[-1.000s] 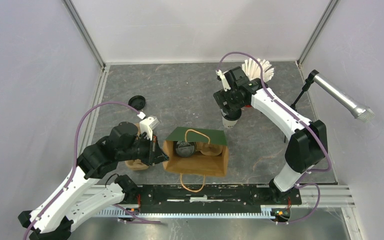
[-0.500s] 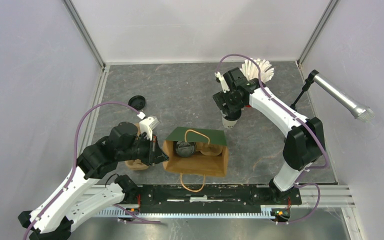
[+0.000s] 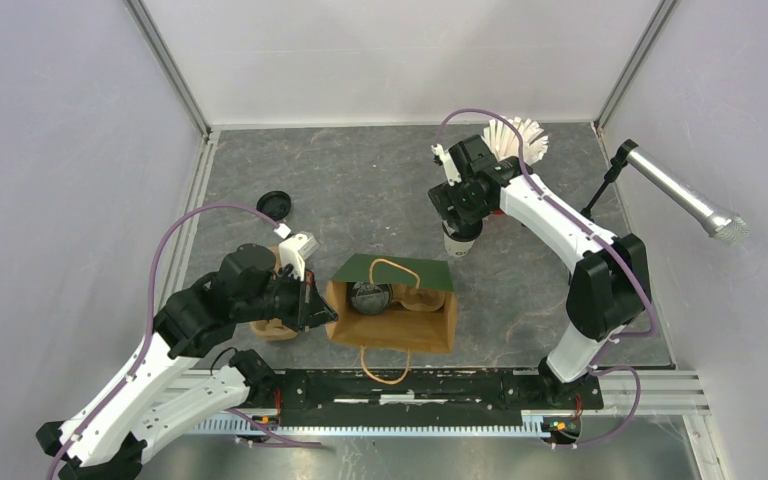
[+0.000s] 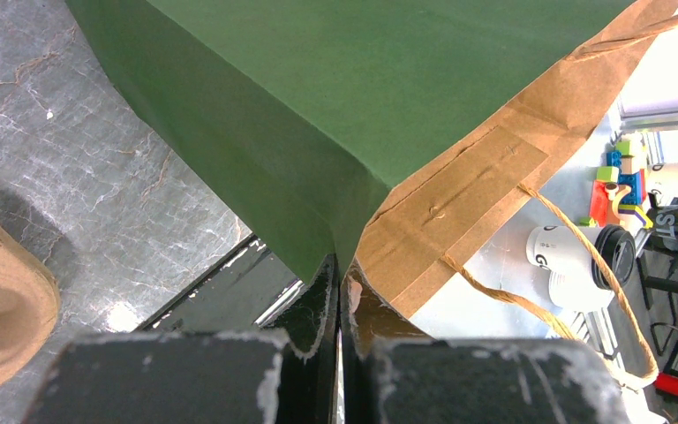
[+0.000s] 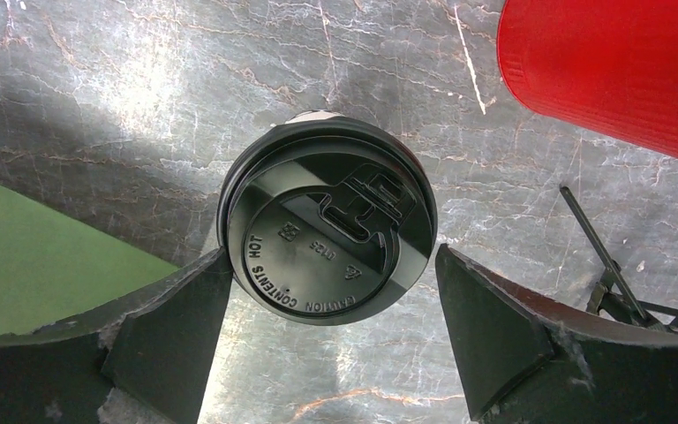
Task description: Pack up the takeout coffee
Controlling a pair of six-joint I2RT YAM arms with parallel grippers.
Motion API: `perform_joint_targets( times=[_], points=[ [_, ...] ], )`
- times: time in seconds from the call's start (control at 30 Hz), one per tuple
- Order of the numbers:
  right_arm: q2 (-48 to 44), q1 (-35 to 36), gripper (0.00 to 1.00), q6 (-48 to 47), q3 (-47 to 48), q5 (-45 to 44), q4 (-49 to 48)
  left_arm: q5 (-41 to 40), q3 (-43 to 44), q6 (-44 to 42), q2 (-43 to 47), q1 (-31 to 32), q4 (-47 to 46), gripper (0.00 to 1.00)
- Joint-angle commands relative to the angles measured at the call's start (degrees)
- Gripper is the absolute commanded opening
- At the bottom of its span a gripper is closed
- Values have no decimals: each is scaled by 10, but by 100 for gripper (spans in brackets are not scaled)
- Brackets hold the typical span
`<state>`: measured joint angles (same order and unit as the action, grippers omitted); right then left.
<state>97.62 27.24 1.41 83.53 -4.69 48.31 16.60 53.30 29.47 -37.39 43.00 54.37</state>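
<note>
A green paper bag [image 3: 392, 272] stood open mid-table, brown inside, and one twine handle [image 3: 385, 378] flopped over the black rail [image 3: 480, 385] at the near edge. Just left of it sat the brown pulp carrier [image 3: 272, 329], only partly in view. Off in the far right corner, the red cup [image 5: 609, 71] showed its white straws [image 3: 522, 133] fanned wide. At the right edge, a silver microphone [image 3: 685, 200] tilted on a black stand [image 5: 613, 283]. Underneath it all lay the grey marbled table [image 3: 360, 180].
</note>
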Motion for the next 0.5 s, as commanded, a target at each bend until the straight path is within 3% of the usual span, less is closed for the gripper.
perform_joint_targets(
  times=[0.0, 0.47],
  points=[
    [5, -4, 93, -8, 3, -1, -11, 0, 21, -24, -1, 2, -2, 2],
    [18, -4, 93, -9, 27, 12, -14, 2, 25, -26, -5, 2, -2, 2]
  ],
)
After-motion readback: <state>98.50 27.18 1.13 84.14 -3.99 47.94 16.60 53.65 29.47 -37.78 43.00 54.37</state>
